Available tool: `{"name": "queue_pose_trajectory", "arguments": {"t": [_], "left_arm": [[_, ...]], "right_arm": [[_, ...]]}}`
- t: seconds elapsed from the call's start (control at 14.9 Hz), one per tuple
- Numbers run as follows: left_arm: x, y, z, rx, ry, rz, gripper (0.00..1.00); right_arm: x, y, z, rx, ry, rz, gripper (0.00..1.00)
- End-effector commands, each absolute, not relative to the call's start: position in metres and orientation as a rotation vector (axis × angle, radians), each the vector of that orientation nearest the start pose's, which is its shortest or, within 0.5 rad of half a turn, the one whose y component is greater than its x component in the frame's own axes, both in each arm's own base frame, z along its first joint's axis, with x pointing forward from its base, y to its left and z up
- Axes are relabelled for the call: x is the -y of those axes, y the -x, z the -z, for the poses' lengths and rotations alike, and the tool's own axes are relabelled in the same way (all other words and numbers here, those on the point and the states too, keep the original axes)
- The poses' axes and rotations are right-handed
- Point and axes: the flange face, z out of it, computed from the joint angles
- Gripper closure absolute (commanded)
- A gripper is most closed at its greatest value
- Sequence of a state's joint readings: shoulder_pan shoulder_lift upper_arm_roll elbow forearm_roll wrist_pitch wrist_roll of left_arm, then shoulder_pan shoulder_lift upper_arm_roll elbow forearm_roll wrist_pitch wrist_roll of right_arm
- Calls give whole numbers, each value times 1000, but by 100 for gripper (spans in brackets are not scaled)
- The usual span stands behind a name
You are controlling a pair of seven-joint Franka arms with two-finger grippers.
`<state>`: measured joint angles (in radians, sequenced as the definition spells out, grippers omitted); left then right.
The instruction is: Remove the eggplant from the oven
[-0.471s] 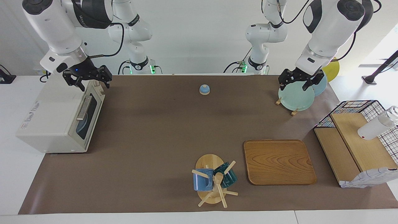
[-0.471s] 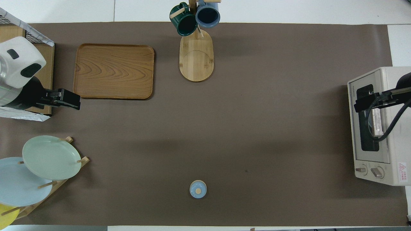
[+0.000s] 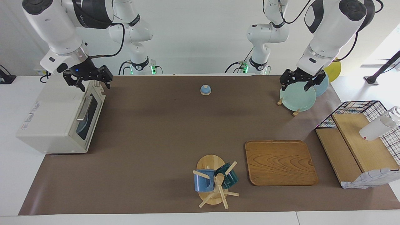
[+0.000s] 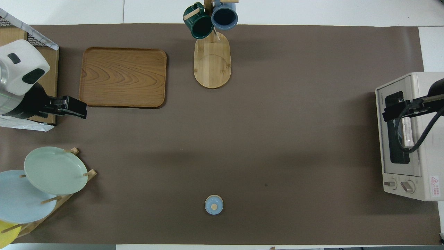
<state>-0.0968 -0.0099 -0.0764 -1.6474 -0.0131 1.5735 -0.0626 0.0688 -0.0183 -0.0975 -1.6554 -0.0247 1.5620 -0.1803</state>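
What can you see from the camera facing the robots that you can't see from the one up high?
Only the facing view shows the whole robot arms, with the right claw hanging open over the oven's top edge and the left claw open over the plate rack.

Only the overhead view shows the oven's two knobs and its warning sticker.

Both show the oven door shut, the wooden tray, the mug stand and the little blue bell. Neither shows the eggplant.

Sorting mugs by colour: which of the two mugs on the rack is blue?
The blue mug, toward the right arm's end; the other mug beside it is dark green.
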Motion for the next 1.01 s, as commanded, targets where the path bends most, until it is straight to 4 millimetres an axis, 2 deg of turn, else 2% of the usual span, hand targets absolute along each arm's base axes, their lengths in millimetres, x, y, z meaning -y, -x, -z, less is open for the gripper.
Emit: {"name": "queue_pose_trajectory", "arguments": {"t": [0.0, 0.07, 0.13, 0.2, 0.27, 0.34, 0.54, 0.61, 0.81, 0.94], "left_arm": [[94, -535, -598, -173, 3149, -102, 0], [94, -535, -598, -173, 3149, -102, 0], [94, -535, -598, -173, 3149, -102, 0], [94, -535, -598, -173, 3149, -102, 0], [94, -535, -599, -173, 3149, -100, 0], [94, -535, -598, -173, 3149, -102, 0], [94, -535, -598, -173, 3149, -102, 0], [94, -535, -599, -173, 3149, -100, 0], [94, -535, -598, -173, 3149, -102, 0], [94, -535, -598, -173, 3149, -102, 0]], "right_arm": [[17, -544, -594, 227, 3131, -119, 0], [17, -544, -593, 241, 3129, -121, 0], [17, -543, -591, 275, 3127, -114, 5], [18, -544, -584, 322, 3130, -104, 38], [19, -541, -584, 380, 3124, -97, 82], [20, -539, -578, 409, 3117, -111, 100], [26, -530, -559, 380, 3124, -61, 100], [31, -530, -546, 380, 3145, -45, 100], [49, -525, -528, 370, 3241, -28, 100], [54, -525, -520, 250, 3278, -31, 100]]}}
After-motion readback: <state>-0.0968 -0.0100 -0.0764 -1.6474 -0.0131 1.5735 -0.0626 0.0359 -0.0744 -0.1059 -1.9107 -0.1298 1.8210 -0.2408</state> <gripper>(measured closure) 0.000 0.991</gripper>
